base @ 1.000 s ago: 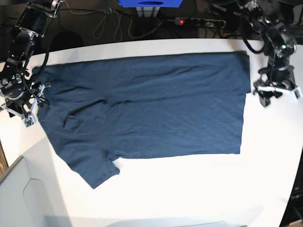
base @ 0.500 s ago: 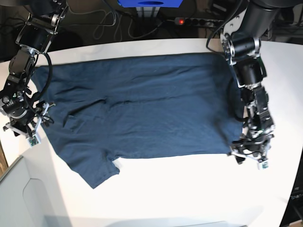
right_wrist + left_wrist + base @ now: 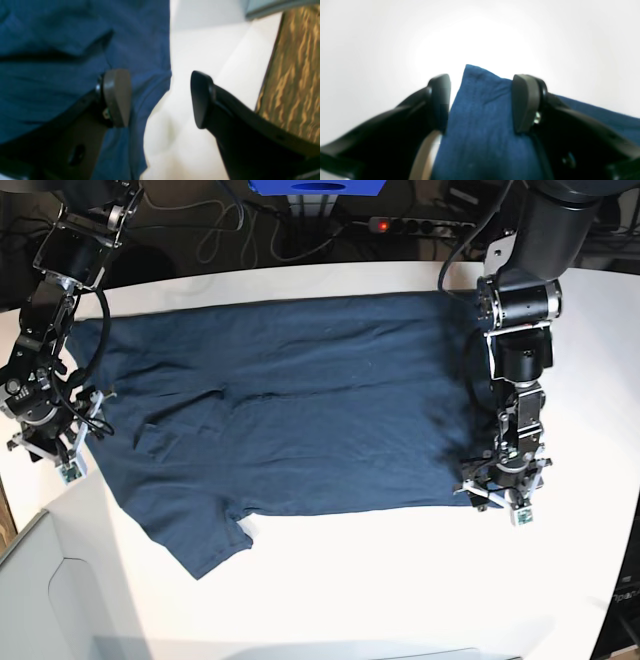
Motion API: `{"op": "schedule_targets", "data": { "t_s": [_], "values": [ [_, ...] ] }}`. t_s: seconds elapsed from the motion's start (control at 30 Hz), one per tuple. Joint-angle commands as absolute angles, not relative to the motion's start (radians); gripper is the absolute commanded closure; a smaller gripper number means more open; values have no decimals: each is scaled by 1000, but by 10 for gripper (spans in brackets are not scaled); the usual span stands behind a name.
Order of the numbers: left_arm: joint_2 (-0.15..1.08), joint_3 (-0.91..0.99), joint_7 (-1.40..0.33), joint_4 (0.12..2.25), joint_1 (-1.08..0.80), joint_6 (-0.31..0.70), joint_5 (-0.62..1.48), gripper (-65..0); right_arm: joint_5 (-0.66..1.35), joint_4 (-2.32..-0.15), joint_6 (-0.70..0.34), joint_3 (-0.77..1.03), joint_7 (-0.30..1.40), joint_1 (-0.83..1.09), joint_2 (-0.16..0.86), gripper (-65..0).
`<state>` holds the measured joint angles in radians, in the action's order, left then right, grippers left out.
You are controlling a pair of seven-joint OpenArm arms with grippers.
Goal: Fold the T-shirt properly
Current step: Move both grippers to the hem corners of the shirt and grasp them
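Now left hand [image 3: 497, 492] nearer, T-shirt [image 3: 300, 410] corner bunched

1. The table [image 3: 400, 580] is white with a smooth top; its far edge curves and its near half is bare.
2. The T-shirt [image 3: 300, 410] lies spread flat on it, lengthwise across the table, filling most of the far half from near the left edge to near the right edge.
3. One sleeve [image 3: 205, 535] sticks out toward the near left corner, resting flat on the white top.
4. The shirt's hem end lies toward the right edge, its collar end toward the left edge.
5. In the right wrist view, the cloth edge [image 3: 160, 75] meets bare white table [image 3: 190, 50].
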<state>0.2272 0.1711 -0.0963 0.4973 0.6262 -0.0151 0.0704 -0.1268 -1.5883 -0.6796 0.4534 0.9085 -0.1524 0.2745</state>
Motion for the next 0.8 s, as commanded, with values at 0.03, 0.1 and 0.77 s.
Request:
{"op": "schedule_targets", "data": {
  "t_s": [0.03, 0.1, 0.77],
  "values": [
    [234, 173, -102, 503, 642, -10, 76, -311, -117, -1587, -698, 453, 892, -216, 291, -357],
    [236, 173, -101, 507, 631, -10, 76, -218, -116, -1518, -698, 452, 891, -277, 289, -357],
    [260, 173, -101, 513, 576, -10, 77, 0, -117, -461, -343, 44, 48, -745, 294, -361]
  ]
}}
